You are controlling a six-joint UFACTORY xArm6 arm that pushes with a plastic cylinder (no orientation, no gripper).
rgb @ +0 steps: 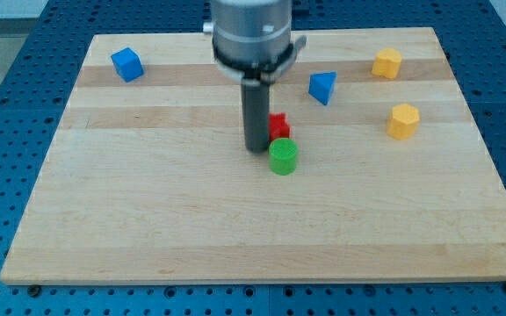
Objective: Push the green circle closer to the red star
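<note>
The green circle [283,157] sits near the middle of the wooden board [191,228]. The red star [278,127] lies just above it toward the view's top, touching or nearly touching it, and is partly hidden by the rod. My tip [256,148] rests on the board just to the left of the green circle and the red star, very close to both.
A blue cube [126,64] lies at the view's top left. A blue triangular block [322,87] lies right of the rod. Two yellow blocks lie at the right, one near the top edge [386,63] and one lower [402,121].
</note>
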